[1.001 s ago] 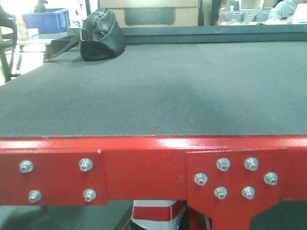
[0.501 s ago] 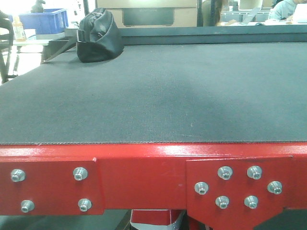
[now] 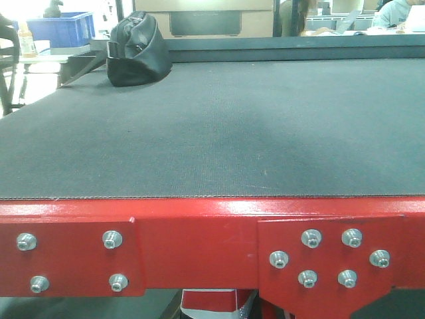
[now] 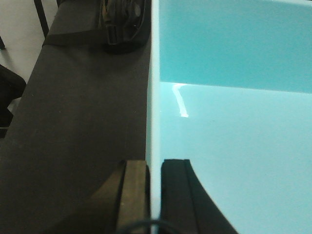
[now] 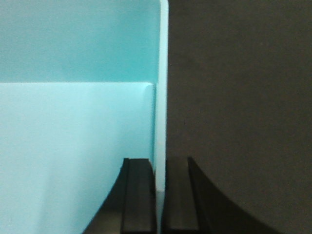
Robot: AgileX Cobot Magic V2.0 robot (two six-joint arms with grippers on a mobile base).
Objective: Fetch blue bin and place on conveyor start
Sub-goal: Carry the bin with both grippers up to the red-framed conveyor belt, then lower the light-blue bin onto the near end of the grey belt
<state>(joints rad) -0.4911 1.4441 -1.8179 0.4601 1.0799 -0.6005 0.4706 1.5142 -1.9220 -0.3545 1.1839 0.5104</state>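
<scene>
Pinching thin, smooth cyan bin (image 4: 234, 122) walls with left fingers (image 4: 135, 195) and right fingers (image 5: 139, 195); outside both, coarse black belt (image 4: 83, 122); beyond left, soft bag (image 4: 122, 24).

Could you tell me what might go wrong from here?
The left gripper and right gripper each pinch only a thin smooth wall of the blue bin, so it might slip or tilt. The black bag lies on the conveyor belt ahead; moving forward could bump it.
</scene>
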